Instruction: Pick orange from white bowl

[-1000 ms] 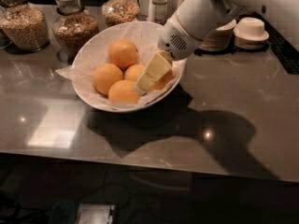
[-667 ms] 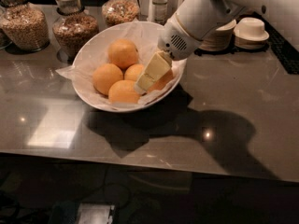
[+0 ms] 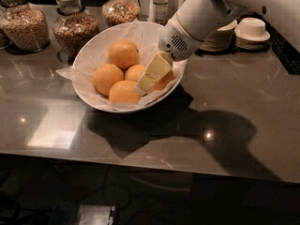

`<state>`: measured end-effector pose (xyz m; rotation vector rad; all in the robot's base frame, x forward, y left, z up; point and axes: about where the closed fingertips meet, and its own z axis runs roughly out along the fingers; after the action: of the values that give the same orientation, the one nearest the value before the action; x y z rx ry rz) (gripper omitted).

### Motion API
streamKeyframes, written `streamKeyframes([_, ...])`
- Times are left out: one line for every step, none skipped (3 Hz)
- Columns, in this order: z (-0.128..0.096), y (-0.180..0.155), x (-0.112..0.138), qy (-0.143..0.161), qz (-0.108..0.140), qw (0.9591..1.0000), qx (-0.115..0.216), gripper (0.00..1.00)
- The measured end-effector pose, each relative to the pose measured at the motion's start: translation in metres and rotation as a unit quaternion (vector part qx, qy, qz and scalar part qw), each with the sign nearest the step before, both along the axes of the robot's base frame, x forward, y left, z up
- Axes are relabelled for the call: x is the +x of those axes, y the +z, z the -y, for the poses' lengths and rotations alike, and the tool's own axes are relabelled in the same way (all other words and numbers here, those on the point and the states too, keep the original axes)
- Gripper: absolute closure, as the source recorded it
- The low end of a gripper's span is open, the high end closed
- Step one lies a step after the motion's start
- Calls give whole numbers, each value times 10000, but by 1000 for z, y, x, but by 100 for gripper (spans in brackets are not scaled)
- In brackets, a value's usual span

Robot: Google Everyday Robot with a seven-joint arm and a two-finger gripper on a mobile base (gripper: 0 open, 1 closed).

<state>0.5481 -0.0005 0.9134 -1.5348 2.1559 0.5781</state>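
— Looking for any change: is the gripper (image 3: pixel 146 82) moving?
— No, it is staying low inside the white bowl (image 3: pixel 89 55), beside the orange (image 3: pixel 134 72). Jaws: I cannot tell. Nothing is lifting yet.

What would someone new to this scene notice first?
Most striking is the white bowl, left of centre on the dark counter, lined with crinkled paper and holding a cluster of oranges. The robot's big white arm slants down from the upper right, and its gripper sits inside the bowl's right side, against the fruit. Behind, glass jars of grain line the back left.
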Motion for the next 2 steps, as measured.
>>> streamKeyframes([0, 0, 0, -1, -1, 10000, -1, 8])
streamKeyframes([-2, -10, 4, -115, -102, 9999, -72, 9])
